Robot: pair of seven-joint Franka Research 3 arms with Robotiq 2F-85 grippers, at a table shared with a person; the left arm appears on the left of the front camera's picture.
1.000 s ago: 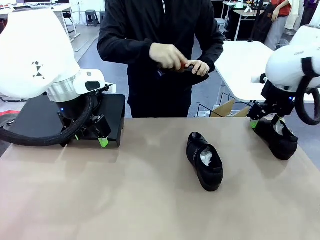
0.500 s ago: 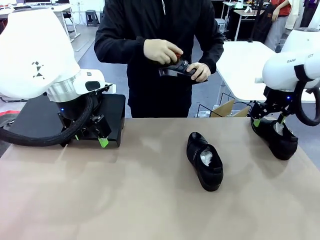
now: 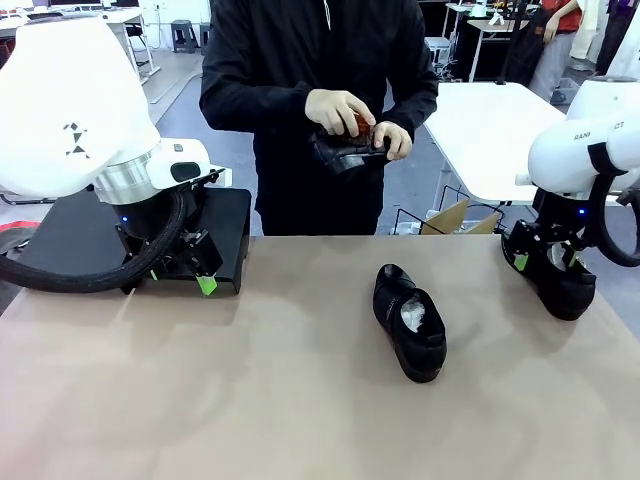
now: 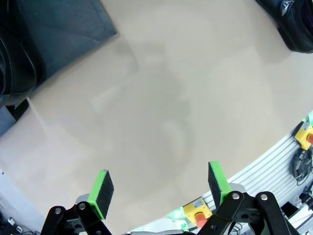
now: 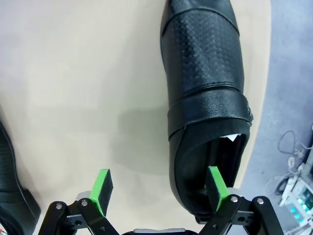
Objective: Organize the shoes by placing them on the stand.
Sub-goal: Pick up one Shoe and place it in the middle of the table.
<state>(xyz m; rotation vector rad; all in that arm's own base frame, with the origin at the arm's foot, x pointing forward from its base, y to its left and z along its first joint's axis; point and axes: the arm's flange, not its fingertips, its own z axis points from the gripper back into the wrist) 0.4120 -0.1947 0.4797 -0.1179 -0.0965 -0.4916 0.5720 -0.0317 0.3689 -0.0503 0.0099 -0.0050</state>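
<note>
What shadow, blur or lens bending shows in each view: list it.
Front view: even light, a soft shadow beside the middle shoe, the person's hands slightly smeared. Left wrist view: the table edge bows into a curve. Right wrist view: the right-hand shoe is sharp, with a faint shadow on the table beside it.

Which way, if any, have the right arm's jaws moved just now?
Yes. The right jaws sank lower and slightly rightward, closer toward the heel of the unmoved shoe at the table's right edge.
</note>
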